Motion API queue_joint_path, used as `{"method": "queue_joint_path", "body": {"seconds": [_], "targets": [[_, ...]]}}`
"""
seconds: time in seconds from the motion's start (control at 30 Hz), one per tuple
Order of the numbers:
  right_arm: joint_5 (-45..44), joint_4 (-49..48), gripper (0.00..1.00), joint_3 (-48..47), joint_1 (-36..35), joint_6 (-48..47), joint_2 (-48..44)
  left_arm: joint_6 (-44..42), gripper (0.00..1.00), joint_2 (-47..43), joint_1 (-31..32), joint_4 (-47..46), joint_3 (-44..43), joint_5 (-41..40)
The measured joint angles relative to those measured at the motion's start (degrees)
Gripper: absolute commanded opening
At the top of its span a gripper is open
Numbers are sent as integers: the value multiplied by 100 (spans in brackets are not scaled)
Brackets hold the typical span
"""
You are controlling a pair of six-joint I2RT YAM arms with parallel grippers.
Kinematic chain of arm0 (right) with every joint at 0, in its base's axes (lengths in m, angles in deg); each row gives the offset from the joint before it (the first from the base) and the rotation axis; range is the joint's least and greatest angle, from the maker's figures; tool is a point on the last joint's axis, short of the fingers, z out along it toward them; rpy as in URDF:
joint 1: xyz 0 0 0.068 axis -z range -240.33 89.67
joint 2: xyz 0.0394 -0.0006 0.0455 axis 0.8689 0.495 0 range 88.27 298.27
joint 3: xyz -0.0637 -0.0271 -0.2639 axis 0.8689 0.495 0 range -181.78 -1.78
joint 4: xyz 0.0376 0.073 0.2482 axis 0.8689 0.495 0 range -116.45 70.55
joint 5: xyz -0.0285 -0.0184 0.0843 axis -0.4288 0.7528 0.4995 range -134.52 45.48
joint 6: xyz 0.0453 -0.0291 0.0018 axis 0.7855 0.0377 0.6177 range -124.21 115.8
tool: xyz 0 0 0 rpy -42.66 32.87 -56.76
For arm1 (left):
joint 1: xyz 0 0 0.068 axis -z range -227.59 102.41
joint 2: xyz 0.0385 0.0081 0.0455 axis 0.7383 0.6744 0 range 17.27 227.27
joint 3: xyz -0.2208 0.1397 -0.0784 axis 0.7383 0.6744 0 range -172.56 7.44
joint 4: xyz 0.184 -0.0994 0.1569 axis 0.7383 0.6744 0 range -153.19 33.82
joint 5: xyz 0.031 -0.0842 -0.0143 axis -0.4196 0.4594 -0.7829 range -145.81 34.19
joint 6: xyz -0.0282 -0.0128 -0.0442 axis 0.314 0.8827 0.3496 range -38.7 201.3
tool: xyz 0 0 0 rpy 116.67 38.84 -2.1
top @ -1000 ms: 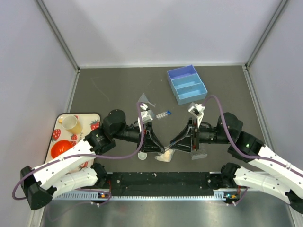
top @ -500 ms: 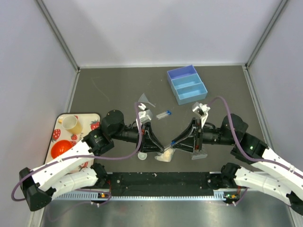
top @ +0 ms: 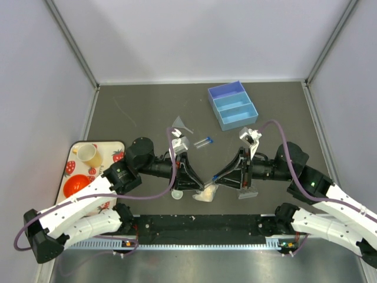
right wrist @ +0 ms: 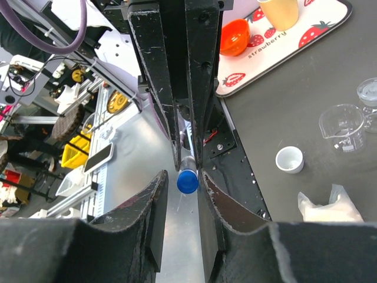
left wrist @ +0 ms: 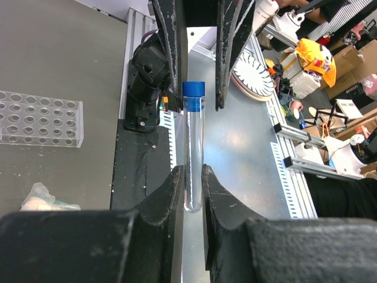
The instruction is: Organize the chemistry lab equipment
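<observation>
A clear blue-capped tube [left wrist: 193, 147] hangs in the air between both arms, over the near table edge. My left gripper [left wrist: 188, 174] is shut on its rounded bottom end. My right gripper [right wrist: 182, 177] is open around the blue cap [right wrist: 188, 180], which lies against one finger with a gap on the other side. In the top view the two grippers meet tip to tip, left gripper [top: 202, 183] and right gripper [top: 218, 178]. The clear tube rack [top: 248, 190] lies under my right arm. Two more tubes [top: 204, 142] lie mid-table.
A pale packet [top: 204, 196] and a small white dish [top: 177, 193] sit just below the grippers. A clear flask [top: 179, 124] stands behind my left arm. A blue divided bin [top: 232, 105] is at the back. The strawberry tray [top: 69, 154] holds a yellow cup [top: 88, 153] and an orange bowl [top: 76, 186].
My right arm has drawn back a little to the right over the last second. The left arm and the tube have hardly moved.
</observation>
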Motion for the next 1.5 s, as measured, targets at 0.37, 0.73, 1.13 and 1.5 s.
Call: {"method": "queue_joint_path", "body": {"seconds": [0.37,0.73,1.13,1.5], "targets": [[-83,39,0,4,0,-2,0,7,56,0,0,-2,-2,13],[-640,444,0,-31,-7,-256,94,-232,99,28,-2,551,-289,-573],[-4260,2175,0,-319,13,-658,299,-721,99,-402,0,1886,-791,-3082],[-6002,2675,0,243,33,9,691,-782,99,-459,0,1943,-407,-3777]]}}
